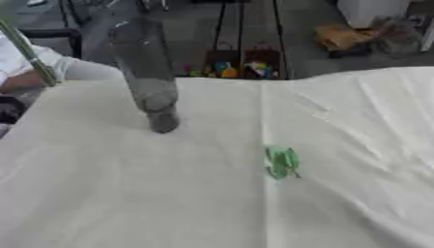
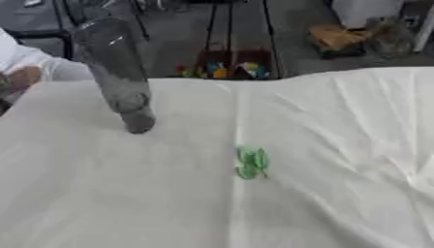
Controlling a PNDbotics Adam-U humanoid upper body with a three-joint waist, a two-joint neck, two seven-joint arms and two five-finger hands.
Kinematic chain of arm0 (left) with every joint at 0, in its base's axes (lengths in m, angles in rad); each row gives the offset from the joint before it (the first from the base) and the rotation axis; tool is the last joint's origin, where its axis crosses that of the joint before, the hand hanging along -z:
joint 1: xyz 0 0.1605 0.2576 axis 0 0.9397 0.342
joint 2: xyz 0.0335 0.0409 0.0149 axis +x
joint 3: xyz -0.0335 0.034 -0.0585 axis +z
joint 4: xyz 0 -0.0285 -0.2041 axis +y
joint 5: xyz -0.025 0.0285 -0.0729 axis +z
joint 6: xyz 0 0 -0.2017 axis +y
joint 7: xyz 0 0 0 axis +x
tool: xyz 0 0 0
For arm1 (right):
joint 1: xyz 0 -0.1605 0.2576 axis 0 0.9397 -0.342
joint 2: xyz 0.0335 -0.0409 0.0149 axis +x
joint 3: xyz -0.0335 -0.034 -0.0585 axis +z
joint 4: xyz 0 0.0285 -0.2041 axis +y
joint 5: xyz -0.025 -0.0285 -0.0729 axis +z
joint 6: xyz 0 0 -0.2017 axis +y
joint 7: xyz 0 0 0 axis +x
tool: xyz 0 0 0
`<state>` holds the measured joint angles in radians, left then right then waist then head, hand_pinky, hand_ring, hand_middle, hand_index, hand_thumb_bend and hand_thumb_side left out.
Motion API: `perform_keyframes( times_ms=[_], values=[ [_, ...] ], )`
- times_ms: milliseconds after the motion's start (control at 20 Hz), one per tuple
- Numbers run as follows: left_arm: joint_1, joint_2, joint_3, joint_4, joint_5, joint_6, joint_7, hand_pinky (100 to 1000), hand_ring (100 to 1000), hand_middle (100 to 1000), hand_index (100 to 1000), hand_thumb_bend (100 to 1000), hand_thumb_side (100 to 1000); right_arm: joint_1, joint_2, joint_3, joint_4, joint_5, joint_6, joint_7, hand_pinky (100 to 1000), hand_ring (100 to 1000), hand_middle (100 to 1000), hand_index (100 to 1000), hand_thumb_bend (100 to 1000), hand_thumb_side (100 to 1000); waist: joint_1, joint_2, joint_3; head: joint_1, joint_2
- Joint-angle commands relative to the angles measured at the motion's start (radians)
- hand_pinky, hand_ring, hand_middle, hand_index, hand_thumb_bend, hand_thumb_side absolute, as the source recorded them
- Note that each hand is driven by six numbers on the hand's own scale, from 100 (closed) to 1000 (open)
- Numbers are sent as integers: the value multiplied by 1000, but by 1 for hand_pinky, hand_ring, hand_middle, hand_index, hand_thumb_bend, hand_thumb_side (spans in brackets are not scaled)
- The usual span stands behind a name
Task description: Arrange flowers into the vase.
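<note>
1. Worktop (image 1: 127, 193): covered by a white cloth with creases, one long fold line running from the far edge toward the near edge past the middle; the surface fills most of both views and lies slightly askew
2. Vase (image 1: 146, 72): a tall, clear, grey-tinted glass cylinder standing on the left half of the cloth, its base (image 1: 162, 123) resting on the fabric and its body rising toward the top edge of the view; it appears to lean away to the upper left, as expected from the downward camera angle; whether anything is inside cannot be told
3. Green piece (image 2: 253, 162): a small, leafy-looking green thing lying flat on the cloth just beside the fold line, near the middle of the worktop, to the right of the vase and nearer the camera, well apart from the vase base; its exact form cannot be made out
4. Green stem (image 1: 30, 53): a thin green stalk crossing the upper left corner of the left eye view, slanting down beside a person's white sleeve (image 1: 85, 69) at the far left edge of the worktop
5. Robot hands: neither the left nor the right hand shows in either view, so the state of the fingers cannot be told
</note>
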<state>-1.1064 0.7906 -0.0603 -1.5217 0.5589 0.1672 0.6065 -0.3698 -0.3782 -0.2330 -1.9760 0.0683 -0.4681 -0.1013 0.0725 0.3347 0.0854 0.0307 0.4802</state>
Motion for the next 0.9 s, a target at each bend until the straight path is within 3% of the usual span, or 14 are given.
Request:
perform_keyframes(
  times_ms=[50,900],
  values=[
    [-39,22,11,35,6,-32,22,100,100,100,101,100,732,-7,-34,1,-3,-8,-6,4,561,794,512,758,100,853,2,-16,-2,10,-17],
    [-129,13,17,173,0,-168,121,100,100,100,103,100,754,-10,-63,0,18,-11,-27,19,562,797,503,760,100,849,16,10,-26,43,-36]
  ],
)
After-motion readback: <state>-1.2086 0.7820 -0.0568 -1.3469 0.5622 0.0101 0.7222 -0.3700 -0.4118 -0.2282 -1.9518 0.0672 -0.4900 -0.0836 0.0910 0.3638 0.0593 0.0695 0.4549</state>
